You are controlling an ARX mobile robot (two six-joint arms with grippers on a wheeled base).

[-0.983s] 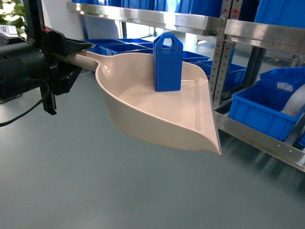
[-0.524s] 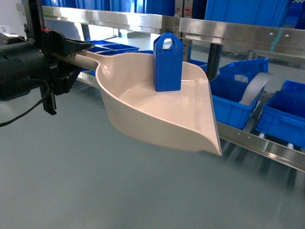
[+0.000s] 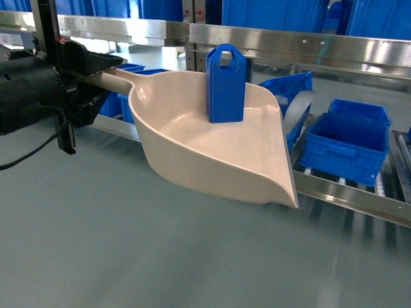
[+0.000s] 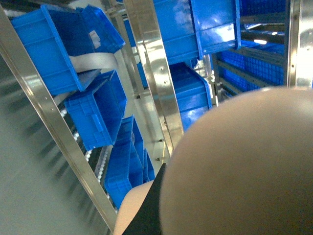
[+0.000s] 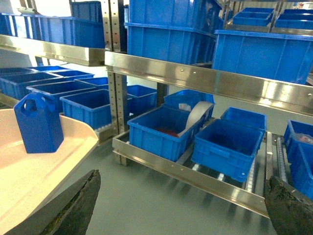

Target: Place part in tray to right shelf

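On tray [image 3: 212, 154] handle, left hand [image 3: 96, 74] clamped.

The right shelf [image 3: 347, 192], a steel roller rack, carried blue crates [image 3: 343, 147] directly on its sloped tracks behind the front rail; a grey floor [image 3: 128, 256] lay before that rail.

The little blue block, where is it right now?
In the head view, the blue block stands upright near the middle, inside the beige tray, with the steel shelf to its right.
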